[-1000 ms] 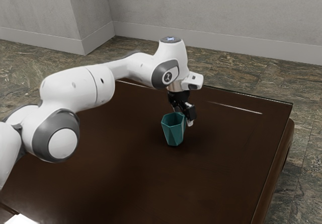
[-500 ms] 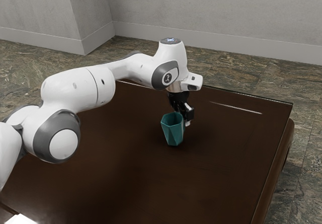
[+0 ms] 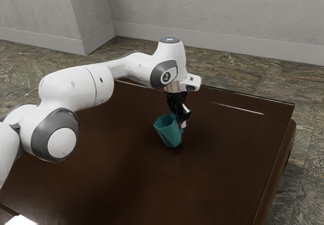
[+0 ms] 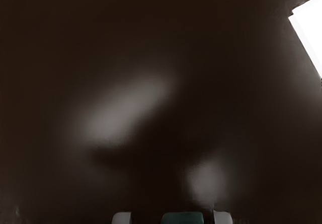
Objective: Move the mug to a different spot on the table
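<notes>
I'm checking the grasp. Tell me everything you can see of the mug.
The mug is teal, faceted, tapering to a narrower base, matte like plastic or ceramic, with a handle at its side. It tilts, mouth leaning toward the exterior view's left. The pincer grips its handle from above. Its base is at or just above the dark table; I cannot tell which.

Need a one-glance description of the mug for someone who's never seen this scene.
Find the dark brown table and follow the white arm to its black gripper. The mug is tilted in that grip, held by the handle. Its teal, faceted sides stand out against the dark wood.
</notes>
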Tool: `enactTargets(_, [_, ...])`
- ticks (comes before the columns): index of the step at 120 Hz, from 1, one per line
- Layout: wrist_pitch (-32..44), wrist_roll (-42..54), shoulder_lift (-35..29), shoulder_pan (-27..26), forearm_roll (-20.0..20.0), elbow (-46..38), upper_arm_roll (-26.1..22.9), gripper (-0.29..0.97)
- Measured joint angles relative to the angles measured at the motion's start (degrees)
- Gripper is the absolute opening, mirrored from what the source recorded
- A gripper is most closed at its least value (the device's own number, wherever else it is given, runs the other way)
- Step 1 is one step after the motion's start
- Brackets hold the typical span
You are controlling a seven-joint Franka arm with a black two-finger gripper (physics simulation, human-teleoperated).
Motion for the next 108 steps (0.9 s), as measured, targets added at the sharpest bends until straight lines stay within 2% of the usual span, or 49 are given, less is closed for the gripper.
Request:
enactTargets(55, [-15.0,-4.5,-1.9,-0.4,0.2,0.1,2.6,-0.07])
enactTargets(85, [-22.3,-7.3,-2.1,0.9,0.1,-0.1,3.4,-0.08])
enactTargets(108, [-25.2,-8.7,-1.8,2.2,0.3,-0.1,4.0,-0.09])
